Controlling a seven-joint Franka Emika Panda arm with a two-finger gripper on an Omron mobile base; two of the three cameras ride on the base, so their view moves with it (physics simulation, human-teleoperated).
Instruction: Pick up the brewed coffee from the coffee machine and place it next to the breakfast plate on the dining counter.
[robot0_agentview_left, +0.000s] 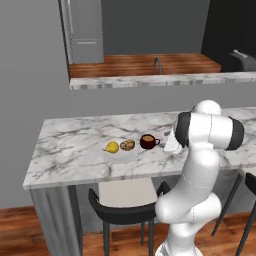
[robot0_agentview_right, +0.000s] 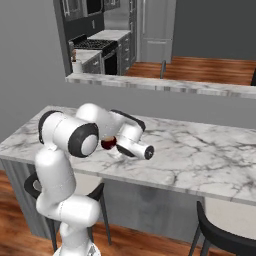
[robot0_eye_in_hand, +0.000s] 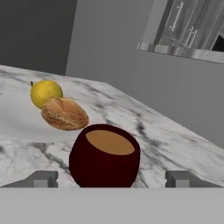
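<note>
The dark red mug of brewed coffee (robot0_agentview_left: 148, 141) (robot0_agentview_right: 106, 144) (robot0_eye_in_hand: 105, 156) stands upright on the dining counter (robot0_agentview_left: 70, 145) (robot0_agentview_right: 200, 150) (robot0_eye_in_hand: 170, 140), with light brown liquid inside. Just to its left in the left base view lies the white breakfast plate (robot0_agentview_left: 120, 156) (robot0_eye_in_hand: 17, 124), carrying a yellow fruit (robot0_agentview_left: 112, 147) (robot0_eye_in_hand: 45, 92) and a brown pastry (robot0_agentview_left: 127, 145) (robot0_eye_in_hand: 64, 113). My gripper (robot0_agentview_left: 169, 144) (robot0_eye_in_hand: 111, 178) is open at the mug's right side. Its fingertips (robot0_eye_in_hand: 43, 178) stand wide on either side of the mug, apart from it. The coffee machine is partly hidden behind my gripper in the left base view.
Dark stools (robot0_agentview_left: 122, 210) (robot0_agentview_right: 225, 235) sit under the counter's front edge. Behind the counter a grey wall rises to a marble ledge (robot0_agentview_left: 165, 80) (robot0_agentview_right: 165, 85) with a faucet (robot0_agentview_left: 157, 65). A long stretch of bare counter runs to the right (robot0_agentview_right: 210, 145).
</note>
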